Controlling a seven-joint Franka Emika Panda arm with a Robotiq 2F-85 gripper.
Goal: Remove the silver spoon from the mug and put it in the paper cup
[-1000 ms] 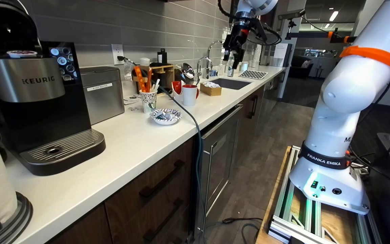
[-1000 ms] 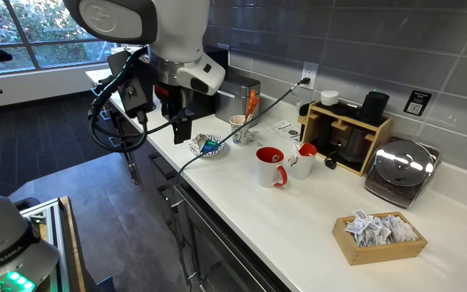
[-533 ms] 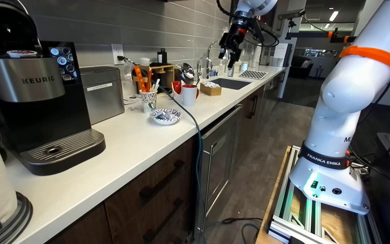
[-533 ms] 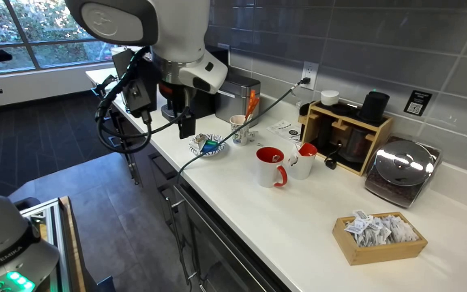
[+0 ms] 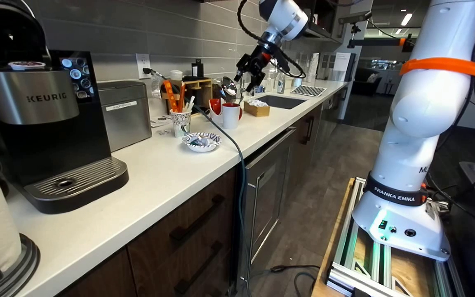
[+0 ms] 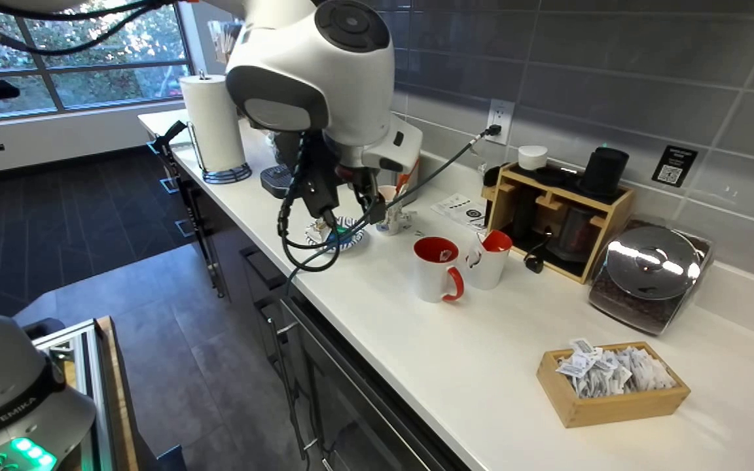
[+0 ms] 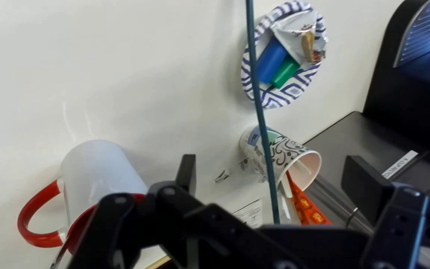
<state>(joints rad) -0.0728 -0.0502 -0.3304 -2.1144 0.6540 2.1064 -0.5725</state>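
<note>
The near white mug with a red inside and handle (image 5: pixel 230 117) stands upright on the counter and shows in both exterior views (image 6: pixel 429 281). In the wrist view the mug (image 7: pixel 97 172) is at lower left. A thin silvery spoon handle (image 7: pixel 59 257) sticks out at its rim; the rest is hidden. The patterned paper cup (image 5: pixel 181 123) stands further along the counter, holding orange packets and white sticks; it also shows in the wrist view (image 7: pixel 289 150). My gripper (image 5: pixel 244 83) is open, empty and tilted above the counter. In the wrist view its fingers (image 7: pixel 276 175) are wide apart.
A second white and red mug (image 6: pixel 487 265) stands beside the near one. A dark cable (image 6: pixel 416 186) runs from the wall outlet across the counter near the cup. A patterned bowl with packets (image 5: pixel 201 142), a Keurig machine (image 5: pixel 48 97) and a wooden sachet box (image 6: pixel 612 399) stand around.
The arm has swung toward the wall, and my gripper has tilted and moved above the counter, toward the mugs and cup. The mugs and cup have not moved.
</note>
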